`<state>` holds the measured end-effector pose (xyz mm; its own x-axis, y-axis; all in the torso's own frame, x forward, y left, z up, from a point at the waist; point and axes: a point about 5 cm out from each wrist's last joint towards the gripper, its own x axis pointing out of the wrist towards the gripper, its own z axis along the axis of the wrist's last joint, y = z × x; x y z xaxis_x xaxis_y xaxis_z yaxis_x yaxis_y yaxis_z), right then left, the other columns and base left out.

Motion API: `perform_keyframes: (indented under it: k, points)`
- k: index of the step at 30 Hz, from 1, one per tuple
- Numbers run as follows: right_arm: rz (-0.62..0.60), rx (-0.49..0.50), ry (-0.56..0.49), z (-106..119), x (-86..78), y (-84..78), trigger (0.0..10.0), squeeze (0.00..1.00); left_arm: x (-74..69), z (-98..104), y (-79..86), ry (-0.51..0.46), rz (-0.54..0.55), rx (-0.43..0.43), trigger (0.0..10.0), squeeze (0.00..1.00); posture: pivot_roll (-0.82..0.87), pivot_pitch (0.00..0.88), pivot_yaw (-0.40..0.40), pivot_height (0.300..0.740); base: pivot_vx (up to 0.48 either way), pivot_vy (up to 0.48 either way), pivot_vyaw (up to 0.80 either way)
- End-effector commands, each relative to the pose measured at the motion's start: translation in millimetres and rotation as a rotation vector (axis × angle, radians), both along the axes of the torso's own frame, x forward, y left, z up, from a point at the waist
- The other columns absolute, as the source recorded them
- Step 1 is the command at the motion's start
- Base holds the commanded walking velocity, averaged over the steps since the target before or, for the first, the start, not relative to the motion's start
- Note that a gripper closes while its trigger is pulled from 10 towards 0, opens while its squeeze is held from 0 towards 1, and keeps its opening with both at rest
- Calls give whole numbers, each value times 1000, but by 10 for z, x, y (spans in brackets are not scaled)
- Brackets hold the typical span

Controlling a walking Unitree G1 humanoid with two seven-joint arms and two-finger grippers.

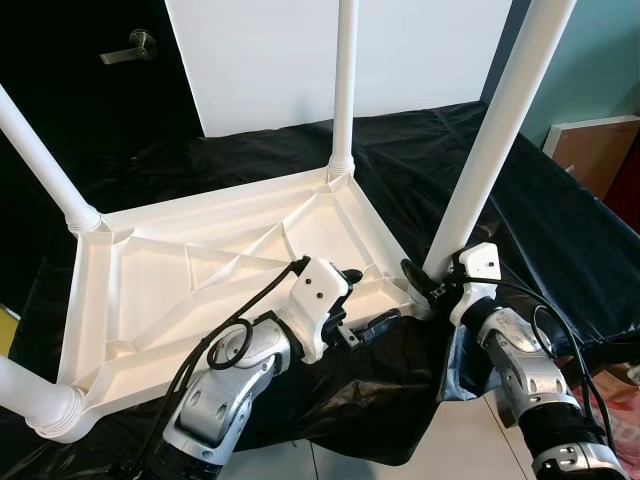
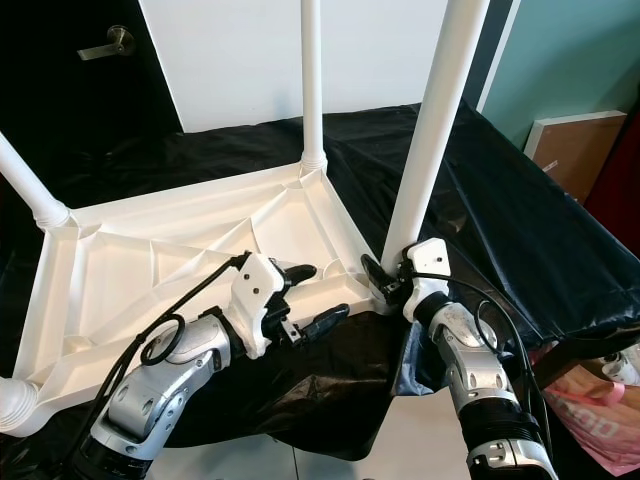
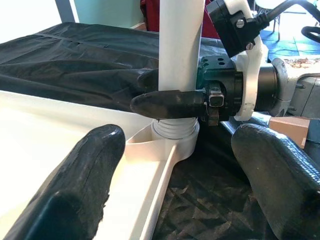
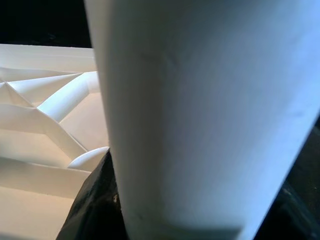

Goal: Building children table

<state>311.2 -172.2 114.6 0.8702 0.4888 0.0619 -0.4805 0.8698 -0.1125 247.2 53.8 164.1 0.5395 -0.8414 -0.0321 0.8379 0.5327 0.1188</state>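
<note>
A white plastic children's table [image 1: 150,280] lies upside down on a black cloth [image 1: 560,230], with its legs pointing up. My right gripper [image 1: 432,280] is shut on the near-right leg [image 1: 495,130] just above its socket. In the left wrist view one of its black fingers [image 3: 170,104] crosses the leg [image 3: 180,50], and the leg [image 4: 200,115] looms close in the right wrist view. My left gripper [image 1: 370,297] is open and straddles the table's near rim [image 3: 155,190] a short way left of that socket, holding nothing.
Other legs stand at the far corner [image 1: 345,90], the left [image 1: 40,160] and the near left [image 1: 30,400]. A dark door with a handle [image 1: 130,45] and a white panel [image 1: 260,60] stand behind. A brown board [image 1: 600,150] and a pink bag [image 2: 600,400] are on the right.
</note>
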Motion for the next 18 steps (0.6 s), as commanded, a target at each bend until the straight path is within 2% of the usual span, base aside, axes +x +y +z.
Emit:
perform_keyframes:
  k: [1,3,4,7,9,12,13,15,16,18]
  points:
    - [29,-8,25,-60,-22,44,353,0,-2,11,22,-3,32,2,10000,0,-107,35,-21,740,0,0,0]
    - [17,2,33,-72,-26,37,353,0,-8,5,23,-3,37,2,10000,0,-107,35,-21,740,0,0,0]
    - [-7,23,37,-86,-41,58,10000,0,-6,1,26,-3,43,3,10000,0,-100,31,-33,740,0,0,0]
    - [-101,55,44,-112,-77,124,10000,0,5,-1,31,-1,58,-2,10000,0,-94,23,-47,740,0,0,0]
    - [-101,55,44,-112,-77,124,10000,0,5,-1,31,-1,58,-2,10000,0,-94,23,-47,740,0,0,0]
    - [-204,52,47,-125,-67,128,10000,0,2,-12,37,-6,65,2,10000,0,-94,18,-56,740,0,0,0]
    - [-204,52,47,-125,-67,128,10000,0,2,-12,37,-6,65,2,10000,0,-94,18,-56,740,0,0,0]
    - [-351,65,55,-157,-88,142,10000,0,12,-24,52,-2,79,3,10000,0,-90,16,-66,740,0,0,0]
    - [-351,65,55,-157,-88,142,10000,0,12,-24,52,-2,79,3,10000,0,-90,16,-66,740,0,0,0]
    - [-460,81,72,-200,-115,153,10000,0,23,-28,64,2,90,2,10000,0,-88,13,-65,740,0,0,0]
